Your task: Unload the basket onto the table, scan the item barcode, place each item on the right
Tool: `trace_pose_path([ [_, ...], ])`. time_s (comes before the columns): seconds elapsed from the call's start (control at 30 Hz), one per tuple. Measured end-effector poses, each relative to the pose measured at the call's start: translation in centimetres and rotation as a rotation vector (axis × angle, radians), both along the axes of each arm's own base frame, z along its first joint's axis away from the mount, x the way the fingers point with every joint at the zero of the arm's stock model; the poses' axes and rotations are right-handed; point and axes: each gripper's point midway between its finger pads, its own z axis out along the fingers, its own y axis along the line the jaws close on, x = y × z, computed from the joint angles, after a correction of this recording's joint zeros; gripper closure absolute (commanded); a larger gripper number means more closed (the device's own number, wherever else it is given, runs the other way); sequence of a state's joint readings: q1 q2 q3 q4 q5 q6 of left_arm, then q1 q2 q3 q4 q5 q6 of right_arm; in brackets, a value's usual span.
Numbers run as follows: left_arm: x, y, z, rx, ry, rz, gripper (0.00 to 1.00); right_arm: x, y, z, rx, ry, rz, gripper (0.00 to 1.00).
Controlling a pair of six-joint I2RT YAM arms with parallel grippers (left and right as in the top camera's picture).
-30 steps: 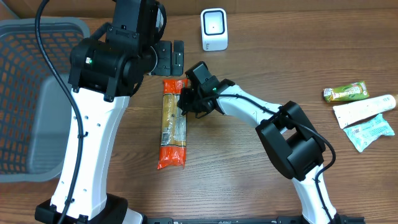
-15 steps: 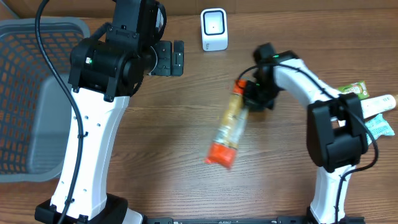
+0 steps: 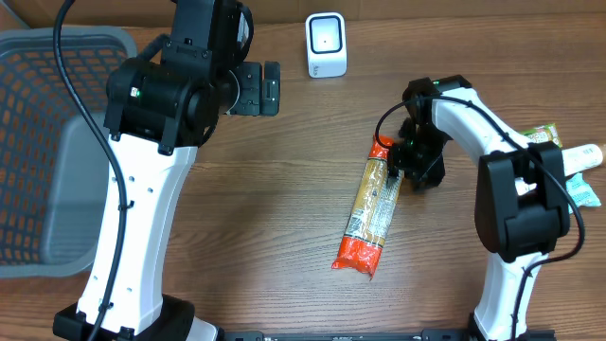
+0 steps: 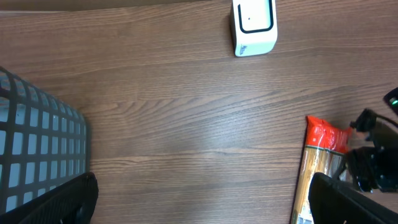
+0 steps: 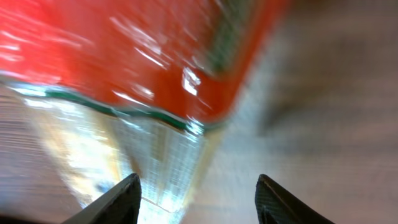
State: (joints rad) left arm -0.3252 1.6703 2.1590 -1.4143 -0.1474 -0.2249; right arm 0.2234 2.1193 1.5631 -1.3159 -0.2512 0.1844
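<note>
The spaghetti pack point(image 3: 371, 216) lies flat on the wooden table point(image 3: 284, 189), a bit slanted, well apart from the white scanner point(image 3: 327, 44) at the far edge. I think the job is only begun. The pack is not at the scanner yet, so its barcode is not scanned. The right gripper point(image 3: 409, 163) sits at the pack's red top end with its fingers point(image 5: 127, 199) apart, and it does not look like it is squeezing. The left gripper point(image 4: 205, 202) is spread wide and holds nothing. The pack is long and thin, in shiny, crinkly clear plastic with red ends. The scanner is a small, smooth box.
</note>
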Motion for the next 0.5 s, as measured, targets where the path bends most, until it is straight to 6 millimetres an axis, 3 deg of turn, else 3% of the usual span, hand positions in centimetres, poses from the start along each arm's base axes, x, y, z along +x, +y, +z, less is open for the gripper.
trace_pose_path([
  [0.07,0.0,0.0,0.0,0.0,0.0,0.0,0.0,1.6,0.4,0.8,0.031,-0.095,0.03,0.28],
  [0.3,0.0,0.0,0.0,0.0,0.0,0.0,0.0,7.5,2.0,5.6,0.117,-0.475,0.153,0.25],
  [0.5,0.0,0.0,0.0,0.0,0.0,0.0,0.0,8.1,5.2,6.2,0.176,-0.559,0.281,0.25],
])
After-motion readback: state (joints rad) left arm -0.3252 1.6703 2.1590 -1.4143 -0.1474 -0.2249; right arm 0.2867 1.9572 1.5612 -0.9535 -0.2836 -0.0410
